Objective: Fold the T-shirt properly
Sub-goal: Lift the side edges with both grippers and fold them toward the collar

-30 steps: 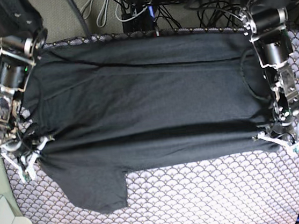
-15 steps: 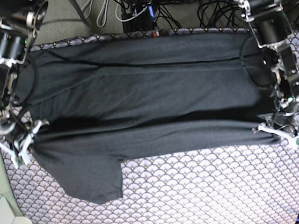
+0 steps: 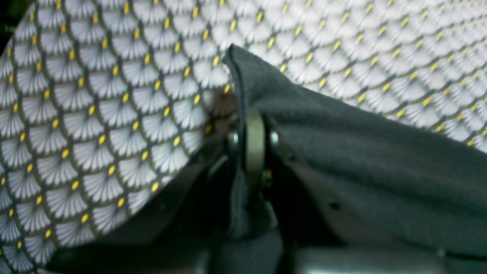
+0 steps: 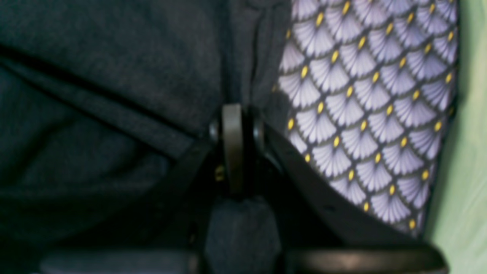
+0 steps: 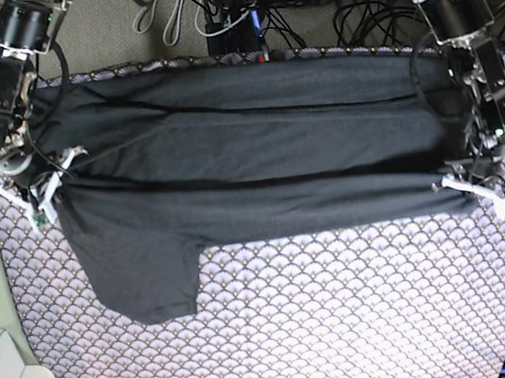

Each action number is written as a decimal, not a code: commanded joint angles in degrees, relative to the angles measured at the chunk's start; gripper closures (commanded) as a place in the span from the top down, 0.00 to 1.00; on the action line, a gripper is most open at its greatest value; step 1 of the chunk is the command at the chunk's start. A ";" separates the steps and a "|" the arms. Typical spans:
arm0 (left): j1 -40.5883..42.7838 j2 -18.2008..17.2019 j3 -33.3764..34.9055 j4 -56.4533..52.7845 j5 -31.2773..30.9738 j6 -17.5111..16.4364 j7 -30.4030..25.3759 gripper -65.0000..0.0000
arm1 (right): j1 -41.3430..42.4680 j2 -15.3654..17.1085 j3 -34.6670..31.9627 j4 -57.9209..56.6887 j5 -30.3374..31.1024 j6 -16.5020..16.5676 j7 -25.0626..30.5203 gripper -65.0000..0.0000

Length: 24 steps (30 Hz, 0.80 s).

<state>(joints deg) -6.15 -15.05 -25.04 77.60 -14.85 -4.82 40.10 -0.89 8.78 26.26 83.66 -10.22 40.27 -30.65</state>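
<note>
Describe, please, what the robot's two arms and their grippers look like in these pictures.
Both arms are black and silver, with cylindrical segments and dark cables looped alongside. The left gripper and right gripper have pale, whitish finger parts with small green spots near the tips. In the wrist views, each shows black angular fingers and a grey rounded piece between two small screws.

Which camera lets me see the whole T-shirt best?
The base view: it shows the whole T-shirt spread across the patterned cloth, one sleeve hanging down. The left wrist view shows only a pinched edge of it, and the right wrist view only dark blurry folds up close.
</note>
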 commanded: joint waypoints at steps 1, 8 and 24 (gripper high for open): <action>-0.84 -1.00 -0.24 1.91 -0.23 0.12 -1.28 0.01 | -0.13 0.94 0.24 1.66 0.50 -0.27 1.07 0.00; 0.04 -2.23 -2.17 1.91 -0.23 0.03 0.47 0.01 | -4.08 0.94 0.24 7.82 0.50 -0.27 1.07 0.00; 1.27 -3.54 -5.42 6.84 0.21 -0.06 12.78 0.01 | -9.62 3.49 0.33 9.92 0.50 -0.27 1.07 0.00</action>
<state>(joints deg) -4.47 -17.39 -30.13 83.40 -14.83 -5.52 53.04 -10.79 11.29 26.17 92.29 -9.58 40.49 -30.24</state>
